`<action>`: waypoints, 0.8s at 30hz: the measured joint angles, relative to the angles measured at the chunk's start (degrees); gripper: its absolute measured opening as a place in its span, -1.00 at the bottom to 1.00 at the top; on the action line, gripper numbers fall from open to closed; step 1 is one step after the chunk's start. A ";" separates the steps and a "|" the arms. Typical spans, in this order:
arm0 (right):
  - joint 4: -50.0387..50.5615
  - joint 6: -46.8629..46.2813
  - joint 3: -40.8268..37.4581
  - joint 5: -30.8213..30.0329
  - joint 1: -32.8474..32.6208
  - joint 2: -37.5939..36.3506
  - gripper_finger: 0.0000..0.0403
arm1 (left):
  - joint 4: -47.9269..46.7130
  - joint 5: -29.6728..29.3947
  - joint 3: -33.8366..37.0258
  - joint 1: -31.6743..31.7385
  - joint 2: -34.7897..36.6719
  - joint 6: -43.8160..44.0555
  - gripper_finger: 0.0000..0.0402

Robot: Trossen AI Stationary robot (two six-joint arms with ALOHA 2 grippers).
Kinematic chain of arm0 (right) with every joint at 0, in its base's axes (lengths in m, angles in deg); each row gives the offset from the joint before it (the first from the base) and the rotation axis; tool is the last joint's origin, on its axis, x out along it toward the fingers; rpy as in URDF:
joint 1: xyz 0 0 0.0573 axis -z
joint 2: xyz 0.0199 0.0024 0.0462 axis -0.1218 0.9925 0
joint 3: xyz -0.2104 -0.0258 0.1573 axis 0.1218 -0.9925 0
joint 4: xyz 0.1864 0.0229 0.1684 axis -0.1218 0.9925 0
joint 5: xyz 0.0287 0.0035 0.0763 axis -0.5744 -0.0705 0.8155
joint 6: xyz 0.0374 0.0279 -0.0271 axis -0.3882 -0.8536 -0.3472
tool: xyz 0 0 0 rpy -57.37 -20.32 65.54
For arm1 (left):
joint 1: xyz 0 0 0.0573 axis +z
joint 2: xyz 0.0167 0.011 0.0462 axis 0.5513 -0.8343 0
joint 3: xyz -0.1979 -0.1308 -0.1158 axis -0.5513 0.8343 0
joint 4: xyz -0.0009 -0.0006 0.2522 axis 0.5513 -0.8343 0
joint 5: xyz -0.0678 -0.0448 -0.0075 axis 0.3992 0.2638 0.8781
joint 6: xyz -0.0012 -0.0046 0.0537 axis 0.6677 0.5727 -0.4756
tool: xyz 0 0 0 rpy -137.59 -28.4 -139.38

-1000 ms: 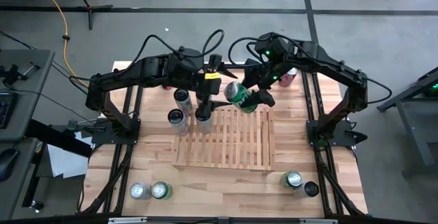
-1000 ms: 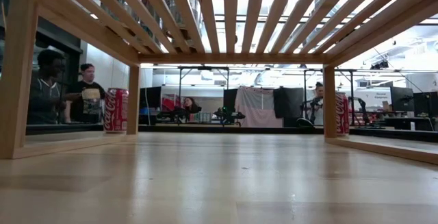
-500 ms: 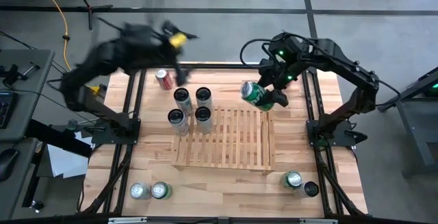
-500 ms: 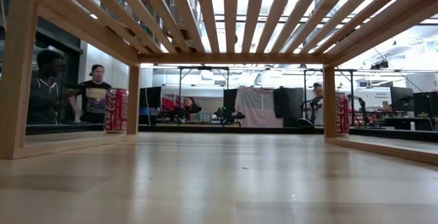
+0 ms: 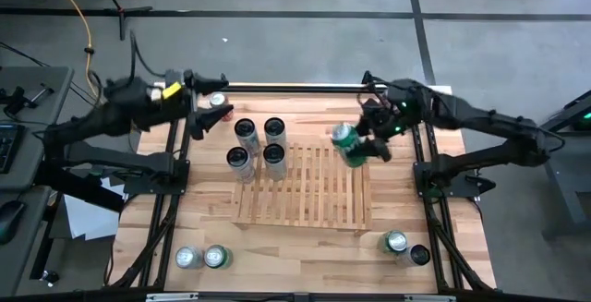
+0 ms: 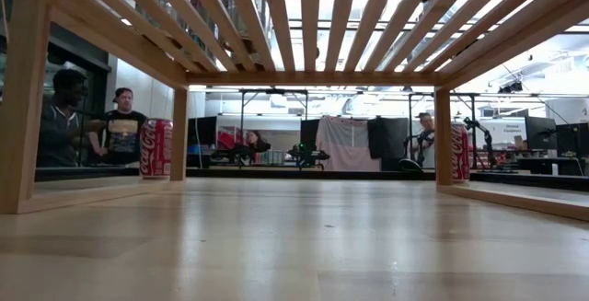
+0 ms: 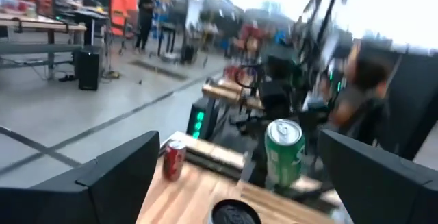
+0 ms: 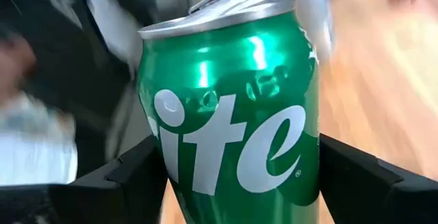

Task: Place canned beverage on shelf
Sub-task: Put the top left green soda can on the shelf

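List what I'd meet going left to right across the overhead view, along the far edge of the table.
Left gripper → red can → green can held by the right gripper.

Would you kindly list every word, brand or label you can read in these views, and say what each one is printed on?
"ite": white letters, the rest hidden, on the green can in the right gripper.
"Coca-Cola" script: on the red can in the low view, small but recognisable.
Other cans by the shelf: labels too small to read.
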 joint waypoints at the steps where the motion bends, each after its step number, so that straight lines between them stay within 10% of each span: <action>1: -7.26 -2.21 -2.86 -2.43 -0.95 -0.84 0.47 | 3.32 -1.54 3.86 -0.68 2.03 1.63 0.93; 13: -57.98 -4.07 -26.20 -37.99 -13.86 3.61 0.47 | 16.11 -6.11 20.17 -3.81 13.30 13.07 0.93; 24: -64.43 0.87 -23.74 -41.77 -15.58 14.75 0.47 | 17.13 -7.68 20.17 -3.74 14.74 12.03 0.93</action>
